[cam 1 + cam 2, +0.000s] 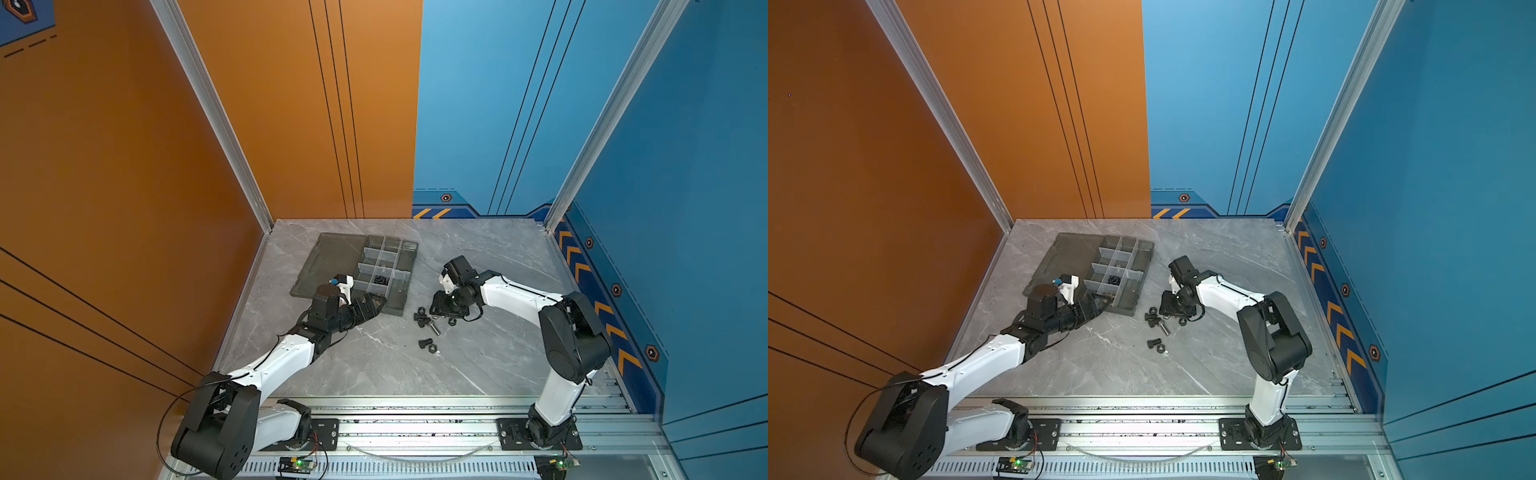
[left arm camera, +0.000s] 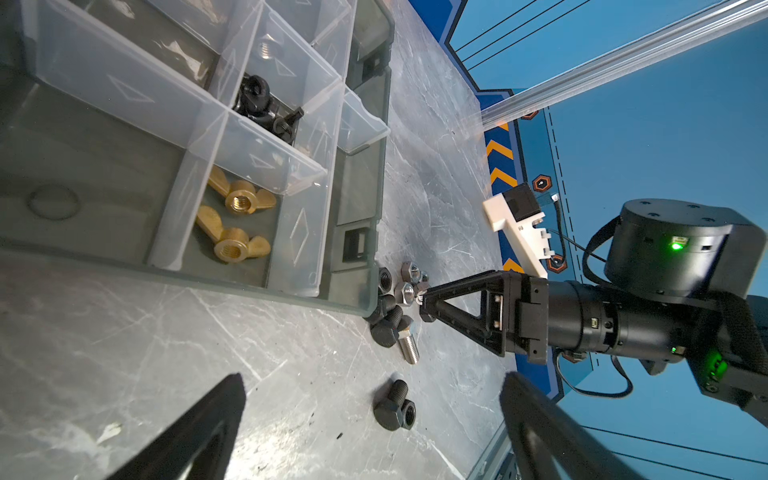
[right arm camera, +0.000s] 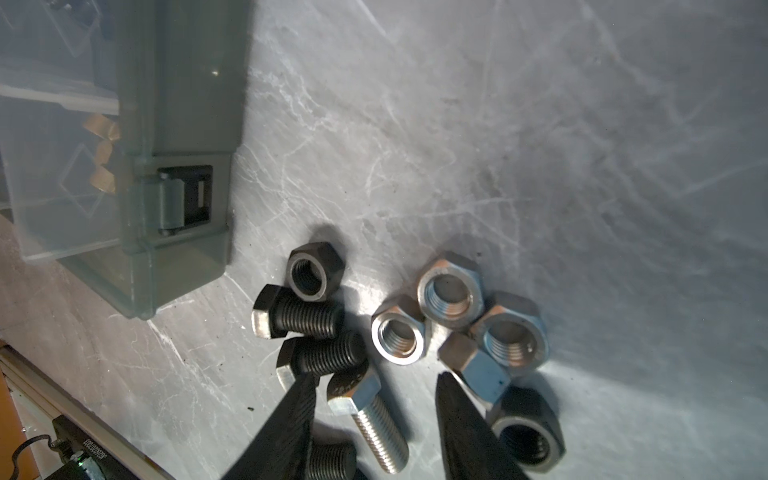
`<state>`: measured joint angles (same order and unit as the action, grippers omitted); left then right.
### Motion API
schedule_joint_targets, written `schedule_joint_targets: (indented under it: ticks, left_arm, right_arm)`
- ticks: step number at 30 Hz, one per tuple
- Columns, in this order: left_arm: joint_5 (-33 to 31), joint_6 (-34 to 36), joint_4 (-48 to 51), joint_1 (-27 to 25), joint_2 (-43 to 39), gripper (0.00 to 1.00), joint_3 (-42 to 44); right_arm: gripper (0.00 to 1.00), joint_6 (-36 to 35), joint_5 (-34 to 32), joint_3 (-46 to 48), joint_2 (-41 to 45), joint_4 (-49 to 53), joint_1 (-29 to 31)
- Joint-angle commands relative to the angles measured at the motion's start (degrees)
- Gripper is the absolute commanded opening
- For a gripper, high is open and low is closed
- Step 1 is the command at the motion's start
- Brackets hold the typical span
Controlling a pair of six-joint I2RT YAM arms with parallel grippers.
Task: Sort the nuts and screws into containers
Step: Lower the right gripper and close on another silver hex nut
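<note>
several screws [image 3: 303, 318] and nuts [image 3: 451, 293] loose on the table [image 3: 540, 145], heaped just beside the corner of the tray [image 3: 183, 124]; one more black screw-and-nut pair [image 2: 392, 409] lying apart, nearer the robot. already sorted: two brass wing nuts [image 2: 241, 199] in a corner cell, black pieces [image 2: 257, 104] in the neighbouring one. mid-task, then, at the picking stage.

right gripper [image 3: 376, 377] low over the heap, fingers half spread and grasping nothing, straddling the head of the silver screw [image 3: 374, 419], with a black screw touching one side and a silver nut close on the other. left gripper [image 1: 371, 304] by the tray's near corner, spread wide, empty.

next, probably: drop a touch, pinch only the silver screw, lift clear without dragging neighbours, carry to a cell meant for screws. some risk of catching two pieces at once, judging by the crowding.
</note>
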<state>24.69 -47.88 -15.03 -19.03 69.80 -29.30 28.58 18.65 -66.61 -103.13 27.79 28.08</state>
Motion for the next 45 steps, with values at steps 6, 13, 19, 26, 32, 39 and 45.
schedule_joint_targets:
  ticks: [6, 13, 19, 26, 32, 39, 45]
  left_arm:
    - [0.82, 0.24, -0.53, 0.11, 0.72, 0.98, 0.24]
    - [0.96, 0.24, -0.58, 0.02, 0.6, 0.98, 0.12]
    - [1.06, 0.24, -0.58, -0.05, 1.03, 0.98, -0.16]
    - [1.24, 0.39, -0.71, -0.22, 1.44, 0.98, -0.32]
    - [1.02, 0.43, -0.79, -0.24, 1.36, 0.98, -0.15]
    - [1.05, 0.37, -0.79, -0.21, 0.99, 0.98, 0.11]
    - [0.75, 0.47, -0.67, -0.23, 0.6, 0.98, 0.3]
  right_arm:
    - [0.49, 1.04, -1.42, 0.24, -2.62, -1.63, 0.35]
    - [0.46, -0.01, -3.68, -0.86, -3.69, 0.58, 1.03]
    - [0.46, -2.07, -8.65, -1.76, -3.54, 3.99, 2.78]
    - [0.46, -2.54, -10.19, -1.97, -3.88, 4.38, 3.52]
    - [0.45, -3.39, -10.55, -3.75, -5.67, 4.38, 4.08]
    - [0.41, -4.14, -11.07, -5.2, -7.61, 5.29, 4.87]
    - [0.36, -4.83, -14.71, -5.75, -8.1, 7.24, 6.04]
